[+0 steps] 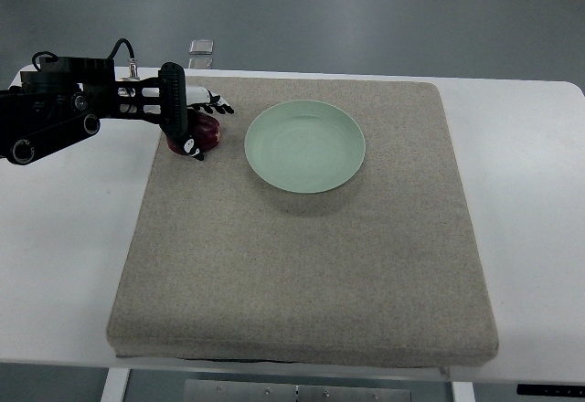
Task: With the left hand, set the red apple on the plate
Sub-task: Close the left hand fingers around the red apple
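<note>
A dark red apple (209,134) lies on the beige mat, just left of the pale green plate (304,145). My left hand (211,131) comes in from the left edge and sits over the apple's left side. Its fingers (218,104) reach out behind the apple and the thumb (194,151) is in front of it. The fingers look spread rather than closed on the apple, which still rests on the mat. The hand hides the left part of the apple. The plate is empty. My right arm is not in view.
The beige mat (302,265) covers most of the white table (521,192). Two small clear items (201,53) lie on the floor beyond the table's far edge.
</note>
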`<state>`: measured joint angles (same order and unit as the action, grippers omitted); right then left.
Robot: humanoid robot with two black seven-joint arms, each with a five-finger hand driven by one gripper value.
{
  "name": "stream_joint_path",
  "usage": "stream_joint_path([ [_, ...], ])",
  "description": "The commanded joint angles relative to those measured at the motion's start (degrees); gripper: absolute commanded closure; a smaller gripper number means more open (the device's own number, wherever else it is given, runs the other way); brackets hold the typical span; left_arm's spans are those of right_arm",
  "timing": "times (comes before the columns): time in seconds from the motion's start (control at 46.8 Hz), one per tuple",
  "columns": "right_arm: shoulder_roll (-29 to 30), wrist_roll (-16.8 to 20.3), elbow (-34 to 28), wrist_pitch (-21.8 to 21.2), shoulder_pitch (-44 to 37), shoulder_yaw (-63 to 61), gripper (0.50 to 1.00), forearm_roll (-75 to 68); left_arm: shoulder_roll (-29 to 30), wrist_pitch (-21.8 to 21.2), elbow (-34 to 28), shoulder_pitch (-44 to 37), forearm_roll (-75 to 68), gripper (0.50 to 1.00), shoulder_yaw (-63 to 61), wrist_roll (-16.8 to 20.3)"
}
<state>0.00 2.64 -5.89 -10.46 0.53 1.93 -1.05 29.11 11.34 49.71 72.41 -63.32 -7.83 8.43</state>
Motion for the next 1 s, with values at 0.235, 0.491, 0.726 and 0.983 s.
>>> stream_joint_path([
  [0.235,0.0,0.0,0.0,0.0,0.0,0.0,0.568,0.0,0.1,0.0,0.0,-0.1,-2.8,0.606,0.0,0.2],
  [0.491,0.0,0.0,0.0,0.0,0.0,0.0,0.570,0.0,0.2,-0.1,-0.1,-0.1,-2.8,0.654,0.0,0.2],
  [0.726,0.0,0.0,0.0,0.0,0.0,0.0,0.568,0.0,0.2,-0.3,-0.9,0.0,-2.9,0.767,0.0,0.1],
  [0.983,0.0,0.0,0.0,0.0,0.0,0.0,0.570,0.0,0.2,-0.7,-0.9,0.4,-2.9,0.793,0.0,0.0],
])
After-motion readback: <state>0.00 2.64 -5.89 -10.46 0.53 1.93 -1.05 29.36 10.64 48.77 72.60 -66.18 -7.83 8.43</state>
